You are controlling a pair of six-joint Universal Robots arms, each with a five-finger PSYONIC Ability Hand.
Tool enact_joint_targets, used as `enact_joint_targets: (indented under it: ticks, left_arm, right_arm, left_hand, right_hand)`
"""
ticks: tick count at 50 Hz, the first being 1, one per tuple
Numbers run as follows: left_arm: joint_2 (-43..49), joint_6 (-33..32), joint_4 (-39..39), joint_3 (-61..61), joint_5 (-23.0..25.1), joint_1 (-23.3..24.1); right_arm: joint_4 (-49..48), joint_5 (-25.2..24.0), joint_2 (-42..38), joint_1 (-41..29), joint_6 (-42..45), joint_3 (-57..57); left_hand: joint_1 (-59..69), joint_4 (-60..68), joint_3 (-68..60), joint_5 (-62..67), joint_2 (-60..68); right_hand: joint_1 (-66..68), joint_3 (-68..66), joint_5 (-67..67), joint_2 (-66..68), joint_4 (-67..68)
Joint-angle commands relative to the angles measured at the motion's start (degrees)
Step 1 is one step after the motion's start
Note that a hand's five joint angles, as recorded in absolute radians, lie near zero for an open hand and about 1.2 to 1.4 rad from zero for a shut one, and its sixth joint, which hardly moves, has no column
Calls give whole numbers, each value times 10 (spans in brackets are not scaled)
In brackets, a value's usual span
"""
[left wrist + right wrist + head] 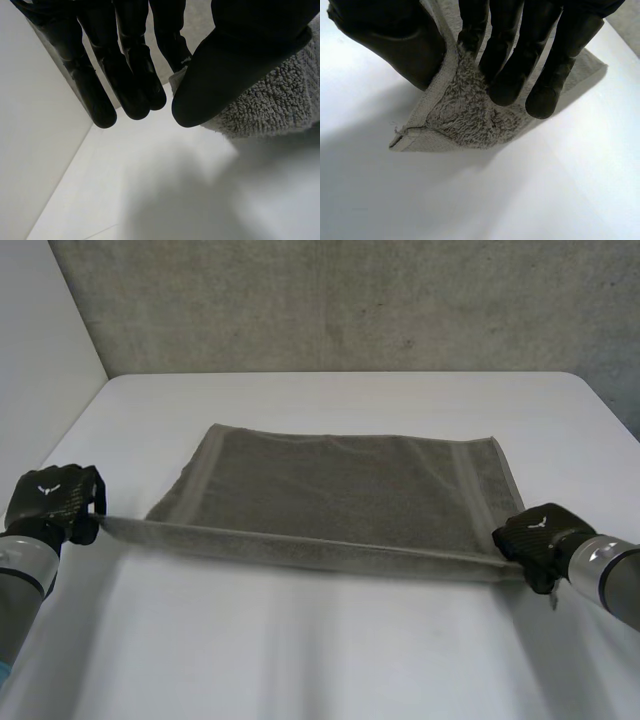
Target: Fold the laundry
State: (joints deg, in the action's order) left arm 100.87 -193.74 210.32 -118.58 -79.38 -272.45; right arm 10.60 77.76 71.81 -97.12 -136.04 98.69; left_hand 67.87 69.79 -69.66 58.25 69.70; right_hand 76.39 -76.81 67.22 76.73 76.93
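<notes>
1. Two black hands share one grey towel [330,480]. The left hand [55,502] has its near left corner and the right hand [535,540] its near right corner.
2. The towel sits in the middle of the white table [320,660]. Its far edge lies flat, while the near edge is raised off the surface and drawn in a straight line between the hands.
3. In the left wrist view, the fingers [135,95] are close together and nearly straight, with the thumb [220,75] set against them. A bit of hem shows between them, so this looks like a pinch right at the corner. The rest of the cloth runs off behind the thumb.
4. In the right wrist view, the fingers [510,75] press side by side into the pile and the thumb [395,45] bears on the other face. The corner is pinched between them, and its tip hangs free just below the fingertips, clear of the table.
5. Holding the two corners well apart makes the edge taut, so it neither sags nor wrinkles. That suits carrying the near half over onto the far half.
6. The towel is one open layer, so I judge the first fold not yet made. The next move calls for both hands to travel level and together towards the far edge.
7. The left pinch looks shallow and could slip, and uneven travel would leave the edges skewed.
</notes>
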Motion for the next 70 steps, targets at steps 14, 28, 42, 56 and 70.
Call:
enact_joint_targets:
  ticks: [14,28,42,56,70]
  left_arm:
    - [-269,0,-220,131,64,12]
    - [-156,-2,-265,170,65,23]
    - [154,-1,-265,379,28,75]
    - [151,192,-244,813,-108,128]
    - [88,231,-258,639,-102,113]
  right_arm:
    - [84,-104,227,38,-86,-146]
    - [186,-102,110,35,-6,-220]
    - [183,-17,-154,-42,19,-420]
    - [-182,27,-64,-81,-295,-632]
    - [-13,-45,-20,-77,-243,-494]
  left_hand:
    - [121,102,-103,117,103]
    - [121,102,-103,117,103]
    - [121,102,-103,117,103]
    - [121,102,-103,117,103]
    - [121,102,-103,117,103]
  right_hand:
    - [36,-32,28,33,31]
    - [36,-32,28,33,31]
    - [36,-32,28,33,31]
    - [36,-32,28,33,31]
    - [36,-32,28,33,31]
